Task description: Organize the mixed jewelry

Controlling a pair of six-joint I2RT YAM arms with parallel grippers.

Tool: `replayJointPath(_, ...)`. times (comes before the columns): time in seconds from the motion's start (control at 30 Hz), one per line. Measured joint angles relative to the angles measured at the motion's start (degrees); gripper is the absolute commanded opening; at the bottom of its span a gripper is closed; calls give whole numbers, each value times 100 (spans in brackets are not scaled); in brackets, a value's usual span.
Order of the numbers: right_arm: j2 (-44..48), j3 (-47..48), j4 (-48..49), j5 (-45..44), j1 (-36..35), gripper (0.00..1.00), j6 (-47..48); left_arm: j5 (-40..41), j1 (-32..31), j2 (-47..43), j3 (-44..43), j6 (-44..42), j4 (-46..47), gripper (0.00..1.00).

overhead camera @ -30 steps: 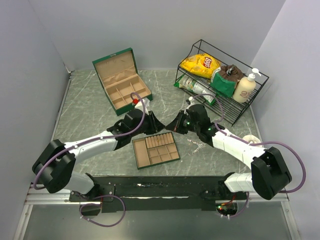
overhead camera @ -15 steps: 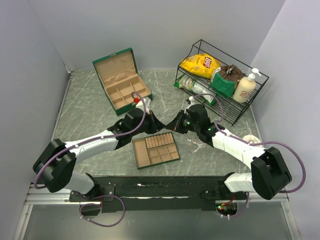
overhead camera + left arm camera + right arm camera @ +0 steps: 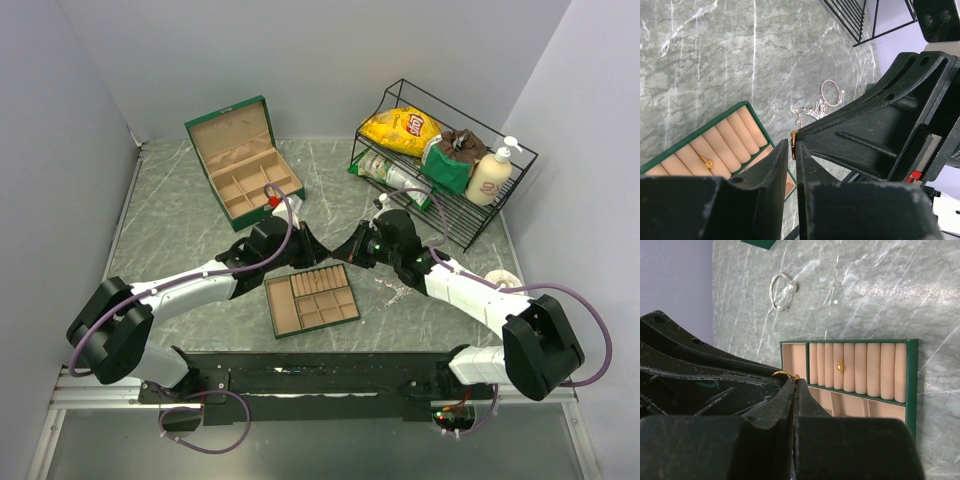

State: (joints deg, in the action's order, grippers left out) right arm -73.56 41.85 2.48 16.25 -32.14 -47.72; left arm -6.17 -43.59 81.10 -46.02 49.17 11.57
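Observation:
My two grippers meet tip to tip just above the far edge of the tan divided tray point(image 3: 312, 300). The right gripper point(image 3: 794, 379) is shut on a thin gold ring point(image 3: 783, 373). That ring point(image 3: 793, 136) also sits between the tips of my left gripper point(image 3: 791, 142), whose jaws stand a narrow slit apart. A second gold ring point(image 3: 706, 162) rests in the tray's roll slots point(image 3: 840, 366). Silvery chains point(image 3: 809, 110) and a silver ring point(image 3: 831, 92) lie on the marble to the tray's right point(image 3: 396, 290). A silver ring with a pearl point(image 3: 781, 290) lies on the table.
The open green box point(image 3: 240, 160) with tan compartments stands at the back left. A black wire rack point(image 3: 470, 215) holding chip bags and a soap bottle point(image 3: 492, 172) occupies the back right. Grey walls close in on both sides.

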Motion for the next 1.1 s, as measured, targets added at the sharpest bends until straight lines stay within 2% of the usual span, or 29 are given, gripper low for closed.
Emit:
replayJointPath(0.17,4,0,-7,-37,-13,0,-15,-2,-11,2,-22,-22,-33,11)
replayJointPath(0.3,4,-2,9,-55,-13,0,-44,2,-17,2,-57,-39,-48,1)
replayJointPath(0.47,4,-9,11,-55,-13,0,-46,9,-26,2,-61,-44,-68,2)
replayJointPath(0.5,4,-13,11,-59,-13,0,-46,13,-28,2,-63,-46,-81,7)
replayJointPath(0.67,48,-28,-37,-101,-15,0,-37,63,-50,7,-94,-68,-181,15)
replayJointPath(0.87,70,-28,-57,-144,-24,0,-20,107,-66,11,-146,-142,-260,13)
replayJointPath(1.07,70,-28,-81,-186,-24,0,-13,125,-87,61,-212,-146,-326,6)
replayJointPath(1.1,70,-28,-81,-195,-24,0,-4,136,-94,72,-229,-153,-337,1)
